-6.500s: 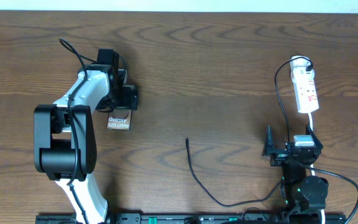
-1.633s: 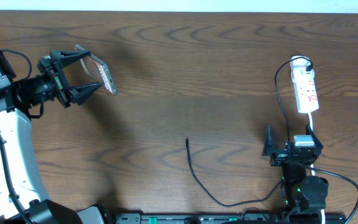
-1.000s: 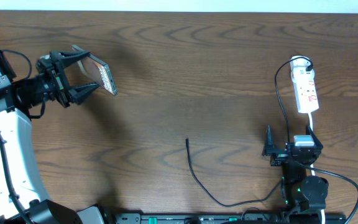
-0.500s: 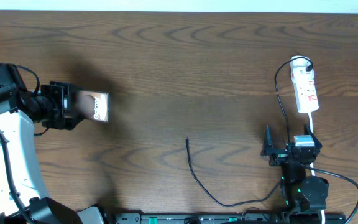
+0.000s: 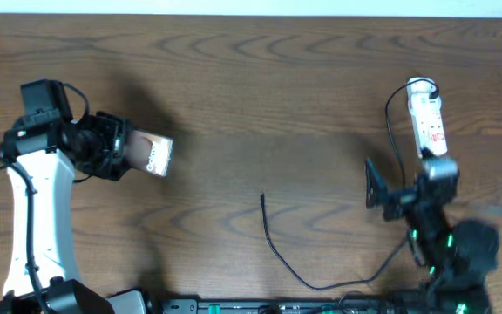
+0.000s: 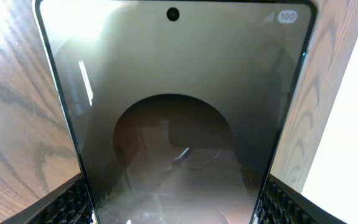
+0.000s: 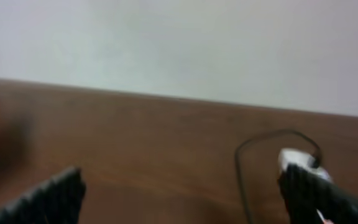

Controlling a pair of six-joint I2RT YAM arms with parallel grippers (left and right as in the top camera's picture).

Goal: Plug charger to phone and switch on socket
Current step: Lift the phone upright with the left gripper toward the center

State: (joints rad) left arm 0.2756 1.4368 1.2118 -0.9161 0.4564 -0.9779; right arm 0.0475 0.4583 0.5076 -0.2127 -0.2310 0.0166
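**A:** From overhead, where is the phone [image 5: 152,155]?

**B:** At the left of the worktop [image 5: 303,87], held by the left fingers [image 5: 114,138]. They clamp one end of it, and its face is turned up to the camera.

**A:** And the charger [image 5: 274,246]?

**B:** It lies loose near the middle. Its tip points toward the far edge, and the cable curves down to the near edge and off to the right. It is well apart from the phone, and nothing touches it.

**A:** The socket [image 5: 428,122]?

**B:** It is far right, lying lengthwise. Its near end is hidden behind the right arm, which is blurred. The right fingers [image 5: 373,183] are just left of it, and from up here I cannot tell how far they are spread.

**A:** What does the left wrist camera show?

**B:** The phone [image 6: 173,124] fills almost the whole frame, its glass dark and reflective, with the camera hole at the top centre. The left fingers [image 6: 64,205] show at both lower corners, pressed against its two long edges. The grip is as narrow as the phone is wide.

**A:** And the right wrist camera?

**B:** It is soft and blurred, showing brown worktop [image 7: 135,143] under a pale wall [image 7: 179,43]. The right fingers [image 7: 58,193] sit at the two lower corners, spread wide with nothing between them. The socket [image 7: 297,160] shows as a white shape ahead on the right, with a thin black cable looping from it.
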